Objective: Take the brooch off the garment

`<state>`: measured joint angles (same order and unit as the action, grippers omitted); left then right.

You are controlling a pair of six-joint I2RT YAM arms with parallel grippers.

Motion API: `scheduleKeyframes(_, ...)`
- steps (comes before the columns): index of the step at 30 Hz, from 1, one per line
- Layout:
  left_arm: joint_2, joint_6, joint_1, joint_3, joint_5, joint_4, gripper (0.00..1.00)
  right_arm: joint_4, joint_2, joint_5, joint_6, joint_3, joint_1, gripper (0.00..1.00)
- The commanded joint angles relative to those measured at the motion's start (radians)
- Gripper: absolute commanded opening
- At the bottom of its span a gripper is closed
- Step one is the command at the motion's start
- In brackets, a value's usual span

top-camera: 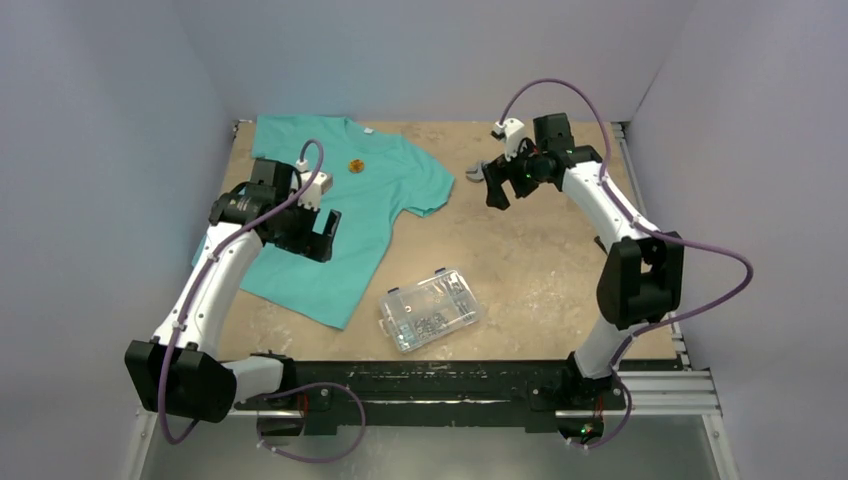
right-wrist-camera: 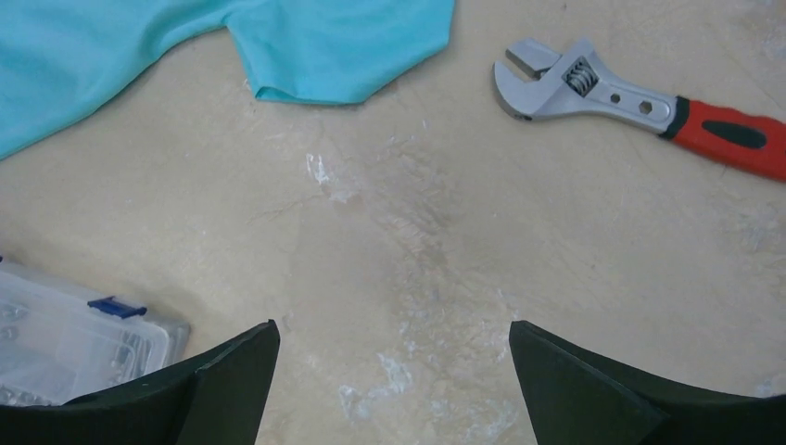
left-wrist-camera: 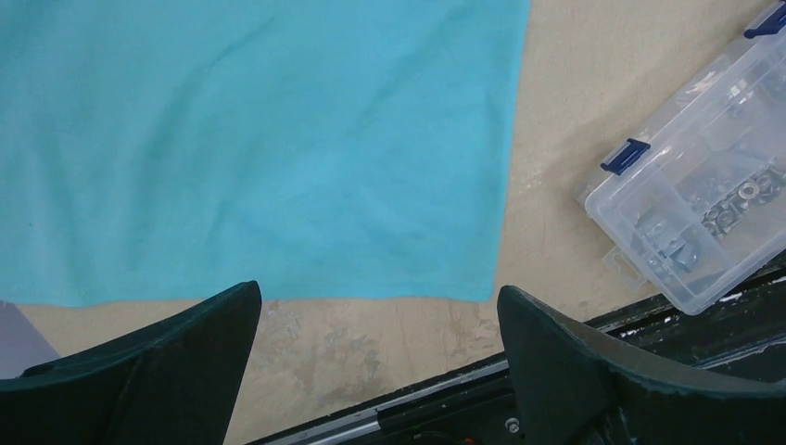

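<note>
While brooch (top-camera: 356, 165) sits on garment (top-camera: 370, 215) chest, just below neckline, left jaws hang released over garment's lower half, grasping nothing; right jaws released too, beyond garment's right sleeve, over counter (top-camera: 540, 250), wrench (right-wrist-camera: 593, 88) nearby.

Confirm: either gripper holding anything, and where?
Nothing held. Left gripper and right gripper both open and empty; brooch sits on the shirt.

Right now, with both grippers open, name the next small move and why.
Probably ease the right gripper left toward the brooch. It hangs open over the counter beside the shirt, and the brooch sits farther left on the chest.
</note>
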<state>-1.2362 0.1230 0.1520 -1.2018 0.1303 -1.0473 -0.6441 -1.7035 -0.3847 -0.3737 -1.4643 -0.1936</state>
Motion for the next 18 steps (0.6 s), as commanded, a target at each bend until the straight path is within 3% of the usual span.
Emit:
scheduleKeyframes(1, -0.006, -0.011, 0.003, -0.046, 0.024, 0.065, 1.0, 0.027, -0.072, -0.03, 0.023, -0.144, -0.03, 0.99)
scheduleKeyframes(11, -0.046, -0.001, 0.003, -0.092, 0.004, 0.039, 1.0, 0.13, -0.338, -0.025, 0.112, -0.403, -0.101, 0.95)
scheduleKeyframes(18, -0.081, -0.021, 0.003, -0.133, -0.013, 0.02, 1.0, 0.19, -0.531, 0.003, 0.198, -0.563, -0.139, 0.81)
